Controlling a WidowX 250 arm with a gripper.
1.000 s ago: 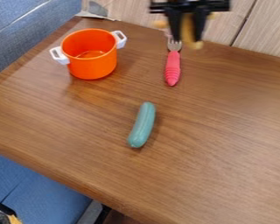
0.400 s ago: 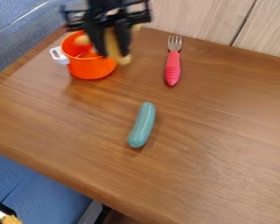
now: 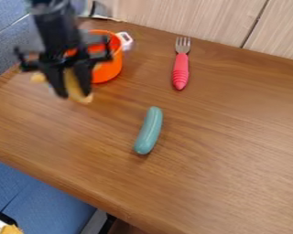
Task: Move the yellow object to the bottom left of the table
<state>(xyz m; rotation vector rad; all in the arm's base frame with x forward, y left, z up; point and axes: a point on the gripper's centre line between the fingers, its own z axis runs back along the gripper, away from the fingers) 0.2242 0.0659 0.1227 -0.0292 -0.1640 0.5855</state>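
We see the gripper (image 3: 75, 93) at the upper left of the view, fingers pointing down, with the black arm (image 3: 54, 23) coming in from the top edge above it. Its jaws are closed in on the yellow object (image 3: 73, 83), pinching it between them. One end of the object pokes out past the left side of the fingers in our view, and the other, lower end shows between the tips. We find it over the left part of the table (image 3: 222, 151), in front of the pot (image 3: 110, 71) as we look at it (how high up, we cannot tell).

The pot is orange, and the gripper hides much of it from us; one white handle (image 3: 125, 41) shows at its right side. To the right of the pot, well apart from it, we have the fork (image 3: 181, 68), lying with its metal tines toward the wall (image 3: 192, 18) and its red grip toward us. Nearer to us, around the middle of the table, lies the teal sausage (image 3: 149, 130) (or something shaped much like one), slightly slanted and touching neither pot nor fork.

Past the table we see blue fabric (image 3: 8, 18) at the upper left, and more blue padding (image 3: 42, 196) at the lower left.
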